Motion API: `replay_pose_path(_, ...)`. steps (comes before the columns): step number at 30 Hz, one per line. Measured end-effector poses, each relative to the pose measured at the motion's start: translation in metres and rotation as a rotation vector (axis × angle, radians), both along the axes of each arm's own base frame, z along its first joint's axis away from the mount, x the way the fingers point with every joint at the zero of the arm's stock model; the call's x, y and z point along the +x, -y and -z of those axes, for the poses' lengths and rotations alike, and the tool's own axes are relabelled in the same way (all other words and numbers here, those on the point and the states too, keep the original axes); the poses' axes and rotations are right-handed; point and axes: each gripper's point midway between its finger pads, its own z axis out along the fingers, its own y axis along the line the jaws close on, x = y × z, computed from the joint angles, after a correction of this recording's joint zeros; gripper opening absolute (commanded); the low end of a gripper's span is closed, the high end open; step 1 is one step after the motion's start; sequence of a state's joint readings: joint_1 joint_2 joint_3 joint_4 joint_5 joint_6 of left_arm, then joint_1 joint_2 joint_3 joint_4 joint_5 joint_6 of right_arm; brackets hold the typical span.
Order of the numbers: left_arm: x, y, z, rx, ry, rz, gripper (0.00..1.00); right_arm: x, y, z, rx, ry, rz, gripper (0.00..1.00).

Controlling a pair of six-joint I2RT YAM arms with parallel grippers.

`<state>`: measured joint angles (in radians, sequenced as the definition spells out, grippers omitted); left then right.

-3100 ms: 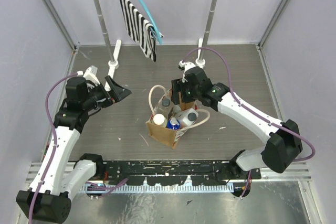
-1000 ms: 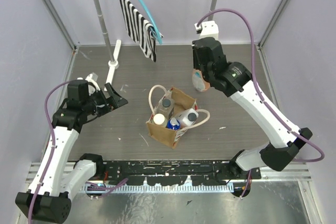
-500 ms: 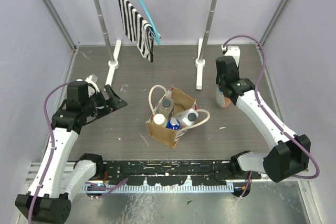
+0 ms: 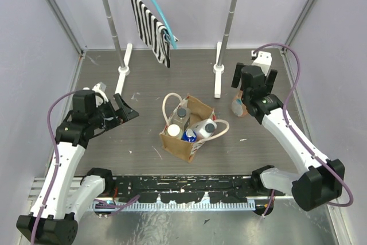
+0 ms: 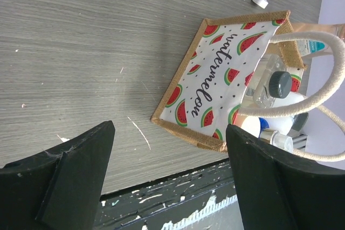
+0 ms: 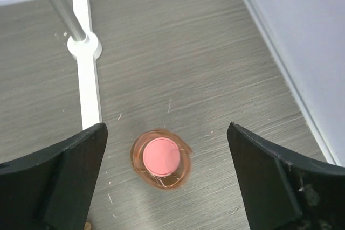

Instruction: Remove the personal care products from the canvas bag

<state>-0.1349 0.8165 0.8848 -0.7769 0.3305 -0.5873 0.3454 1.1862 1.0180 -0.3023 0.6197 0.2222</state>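
Right wrist view: right gripper (image 6: 166, 129) is spread wide, its two matte black wedge-shaped fingers (image 6: 64, 179) far apart and closed on nothing. Between them, touching neither, the translucent peach round bottle with a flat pink cap (image 6: 160, 157) stands upright on the grey wood-grain laminate tabletop (image 6: 205, 52), seen cap-on. The flat white foot of the garment rack (image 6: 83, 79) lies just beside it, with the rack's round metal pole rising from a white collar.

Top external view: the peach bottle stands well apart from the small boxy tan-brown canvas bag (image 4: 182, 147), off to its right. The bag stands open at mid-tabletop, with its cream rope loop handles (image 4: 167, 104) flopped outward. Four bottles sit inside:
- clear grey bottle with a ribbed dark cap (image 4: 182, 113), at the far side
- bottle with a round cream cap (image 4: 174, 131), body hidden
- blue bottle with a clear cap (image 4: 190, 136), body mostly hidden
- white squarish bottle (image 4: 205, 127), leaning toward the right wall

Left wrist view: left gripper (image 5: 170, 127) is also wide apart and empty, hovering over bare tabletop left of the bag. The bag's side panel is smooth white fabric printed with red watermelon slices and the script "watermelon", framed by coarse woven tan edging. The ribbed dark cap and clear shoulders of the grey bottle show under a handle loop.
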Motion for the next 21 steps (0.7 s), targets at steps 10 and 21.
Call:
replay_pose_path(10,0.001,0.003,0.004,-0.012,-0.028,0.001,0.88,-0.044,-0.120,-0.090,0.085,0.136,-0.446,0.79)
replay_pose_path(21,0.001,0.012,0.012,-0.024,-0.083,0.018,0.91,-0.073,-0.242,-0.013,0.138,-0.202,-0.903,0.58)
